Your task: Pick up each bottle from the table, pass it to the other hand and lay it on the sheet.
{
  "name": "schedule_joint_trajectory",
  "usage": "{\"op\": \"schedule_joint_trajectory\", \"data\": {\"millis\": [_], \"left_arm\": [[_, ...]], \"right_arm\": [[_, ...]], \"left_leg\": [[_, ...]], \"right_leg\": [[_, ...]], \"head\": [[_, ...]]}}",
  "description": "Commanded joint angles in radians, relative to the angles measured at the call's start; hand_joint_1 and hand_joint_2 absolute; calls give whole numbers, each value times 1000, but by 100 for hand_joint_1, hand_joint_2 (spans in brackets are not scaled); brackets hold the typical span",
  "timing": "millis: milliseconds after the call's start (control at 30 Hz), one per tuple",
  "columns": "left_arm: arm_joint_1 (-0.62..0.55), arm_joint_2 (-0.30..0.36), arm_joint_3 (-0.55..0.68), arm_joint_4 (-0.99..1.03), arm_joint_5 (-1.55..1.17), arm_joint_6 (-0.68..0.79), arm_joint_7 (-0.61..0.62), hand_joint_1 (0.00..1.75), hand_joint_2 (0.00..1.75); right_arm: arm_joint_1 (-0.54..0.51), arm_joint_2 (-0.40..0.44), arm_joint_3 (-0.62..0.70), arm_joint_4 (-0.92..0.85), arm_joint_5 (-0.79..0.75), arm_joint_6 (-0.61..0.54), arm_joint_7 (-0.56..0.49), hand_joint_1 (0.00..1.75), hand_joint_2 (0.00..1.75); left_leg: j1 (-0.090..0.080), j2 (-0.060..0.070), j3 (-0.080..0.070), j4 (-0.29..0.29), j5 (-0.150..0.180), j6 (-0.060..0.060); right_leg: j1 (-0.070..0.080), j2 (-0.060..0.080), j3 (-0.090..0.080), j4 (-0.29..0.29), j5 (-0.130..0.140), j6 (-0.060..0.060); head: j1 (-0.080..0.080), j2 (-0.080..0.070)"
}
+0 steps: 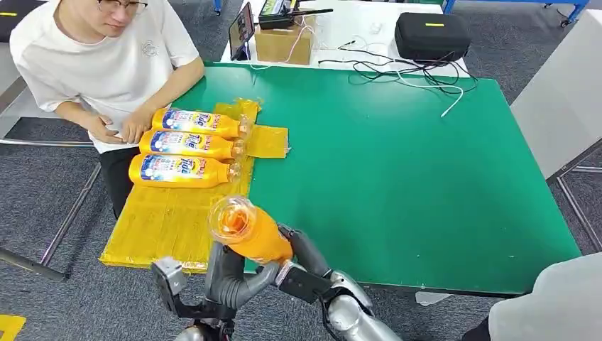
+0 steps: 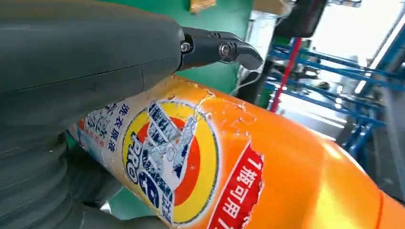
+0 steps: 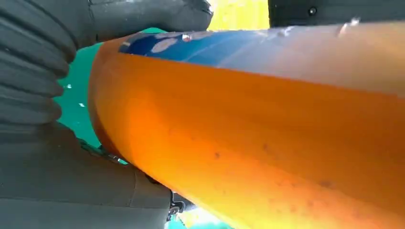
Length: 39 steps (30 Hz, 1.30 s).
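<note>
1. Orange detergent bottle (image 1: 252,231) is held in the air above the near edge of the green table (image 1: 397,177), its clear cap end tilted up and toward the yellow sheet (image 1: 167,220).
2. Left hand (image 1: 227,273) wraps the bottle's lower body from below; in the left wrist view a dark finger (image 2: 215,47) curls over the labelled side of the bottle (image 2: 229,167), so this hand grips it.
3. Right hand (image 1: 305,252) is clamped on the bottle's base end; in the right wrist view the grey thumb (image 3: 157,16) and a dark finger (image 3: 334,9) bracket the bottle (image 3: 248,133), so both hands have hold of it.
4. Three more bottles (image 1: 188,145) lie side by side on the sheet, caps pointing toward the table's middle.
5. A person in a white shirt (image 1: 99,50) sits at the far left corner, hands resting beside the sheet.
6. A cardboard box (image 1: 284,42) and a black case (image 1: 431,35) stand on the white table beyond.
</note>
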Motion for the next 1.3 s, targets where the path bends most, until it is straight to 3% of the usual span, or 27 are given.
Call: {"op": "schedule_joint_trajectory", "data": {"millis": [33, 200, 233, 267, 300, 333, 367, 533, 567, 600, 633, 933, 1033, 1267, 1300], "left_arm": [[-64, 5, -55, 87, -57, 26, 20, 0, 175], [-76, -1, -52, 88, -75, 35, 32, 0, 175], [-76, -1, -52, 88, -75, 35, 32, 17, 175], [-76, -4, -45, 86, -67, 34, 39, 154, 175], [-77, -3, -45, 82, -66, 29, 40, 175, 175], [-77, -3, -45, 82, -66, 29, 40, 175, 175], [-74, -4, -39, 70, -43, 9, 48, 175, 175], [-74, -4, -39, 70, -43, 9, 48, 175, 175], [-67, -6, -32, 58, -24, -3, 53, 175, 175], [-65, -8, -27, 54, -9, -12, 58, 175, 175], [-61, -10, -18, 42, 37, -41, 77, 175, 175], [-50, -24, 32, 4, 197, -116, 101, 175, 175], [-84, -8, 11, 63, -168, 216, -39, 175, 175], [-86, -11, 14, 90, -161, 211, -62, 171, 175], [-65, -101, 159, 164, -664, 482, -133, 141, 175]], "right_arm": [[-37, -12, 95, 56, 81, -78, 19, 175, 175], [-46, -6, 112, 72, 100, -93, 11, 175, 175], [-46, -6, 112, 72, 100, -93, 11, 175, 175], [-47, -1, 110, 73, 95, -94, 12, 175, 175], [-51, -1, 113, 74, 95, -96, 11, 175, 175], [-51, -1, 113, 74, 95, -96, 11, 175, 175], [-51, 3, 108, 73, 77, -83, 7, 161, 175], [-51, 3, 108, 73, 77, -83, 7, 161, 175], [-47, 5, 105, 67, 63, -76, 1, 3, 175], [-43, 7, 100, 64, 54, -75, -4, 0, 175], [-35, 15, 91, 57, 37, -84, -26, 0, 0], [-42, 54, 76, 118, 25, -162, -79, 0, 0], [-19, 50, 68, 121, 5, -209, -97, 0, 0], [-14, 44, 71, 119, 1, -211, -104, 0, 0], [-10, 40, 73, 120, 47, -286, -121, 0, 0]], "left_leg": [[1, 0, 3, 0, -1, -2], [1, 0, 2, 0, 0, -1], [2, 0, 3, 0, -1, -2], [1, 0, 3, 0, -1, -2], [2, 1, 4, 0, -2, -2], [1, 1, 3, 0, -1, -2], [1, 0, 2, 0, 0, -1], [2, 1, 3, 1, -2, -2], [1, 1, 3, 0, -1, -2], [1, 0, 1, 0, 0, -1], [2, 1, 3, 0, -1, -2], [2, 3, 3, 1, -2, -2], [1, 1, 2, 0, -1, -2], [1, 0, 4, -1, -1, -2], [1, -1, 2, -1, 0, -1]], "right_leg": [[1, 0, 3, -1, -1, -2], [1, 0, 2, -1, -1, -2], [2, 0, 4, 0, -1, -3], [1, 0, 3, 0, -1, -2], [2, 1, 5, -1, -1, -3], [1, 0, 3, 0, -1, -2], [1, 0, 2, 0, -1, -1], [2, 1, 3, 1, -1, -3], [1, 0, 3, 0, -1, -2], [1, 0, 1, 0, 0, -2], [2, 0, 3, 0, -1, -2], [2, 2, 2, 1, -1, -3], [1, 1, 2, 0, -1, -2], [1, -1, 4, -1, -1, -2], [1, -1, 2, -1, -1, -1]], "head": [[0, 0], [0, 0], [0, 0], [0, 0], [0, 0], [0, 0], [0, 0], [0, 0], [0, 0], [0, 0], [0, 0], [0, 0], [0, 0], [-1, 0], [0, 0]]}}
